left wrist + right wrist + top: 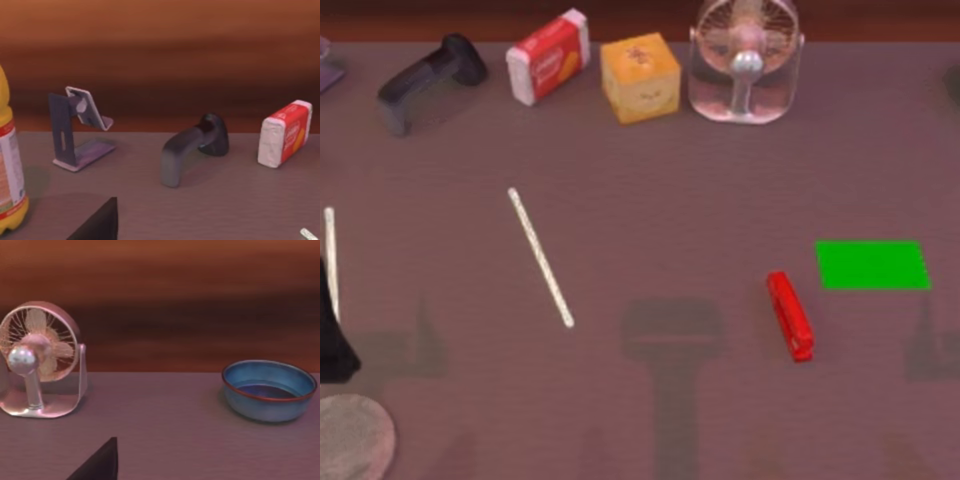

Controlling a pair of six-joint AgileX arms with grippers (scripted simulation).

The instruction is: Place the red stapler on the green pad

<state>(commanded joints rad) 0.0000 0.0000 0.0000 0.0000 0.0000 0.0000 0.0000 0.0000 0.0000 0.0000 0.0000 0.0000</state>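
The red stapler (pixel 790 316) lies flat on the table at the right of the top view, its length running roughly front to back. Just to its right and slightly farther back lies the green pad (pixel 872 265), with a small gap between them and nothing on it. Neither shows in the wrist views. My left arm (pixel 332 340) is parked at the left edge, far from both. A dark part of my left gripper (pixel 100 226) shows in the left wrist view. My right arm is outside the top view; a dark part of its gripper (pixel 100 466) shows in the right wrist view.
Along the back stand a dark scanner (pixel 430 75), a red-and-white box (pixel 548 56), an orange cube (pixel 640 77) and a fan (pixel 745 60). A white stick (pixel 540 257) lies left of centre. A blue bowl (pixel 269 389), phone stand (pixel 77 130) and yellow bottle (pixel 7 165) sit farther out.
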